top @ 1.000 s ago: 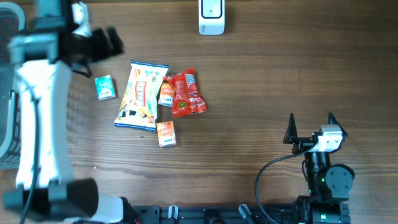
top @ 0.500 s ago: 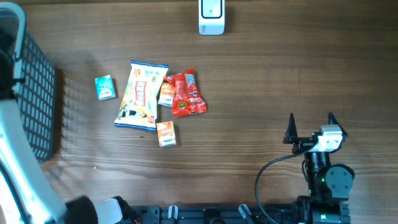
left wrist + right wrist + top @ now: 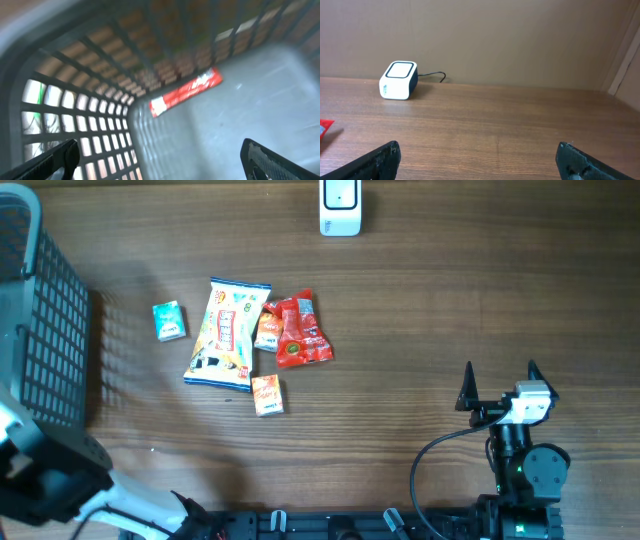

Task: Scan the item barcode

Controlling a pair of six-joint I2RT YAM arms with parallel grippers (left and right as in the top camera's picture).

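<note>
The table (image 3: 495,130) ahead of the right claw (image 3: 480,160) is smooth brown wood. Before the left claw (image 3: 160,160), the basket (image 3: 100,65) is grey plastic and the wrapper (image 3: 185,92) is shiny.

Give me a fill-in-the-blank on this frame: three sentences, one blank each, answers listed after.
1. In the left wrist view, one ___ wrapper lies inside the grey basket.
2. The small teal box lies apart from the snack pile, on the side nearer the ___.
3. The right gripper holds nothing, and its jaws stand ___.

Missing words: red; basket; open.
</note>
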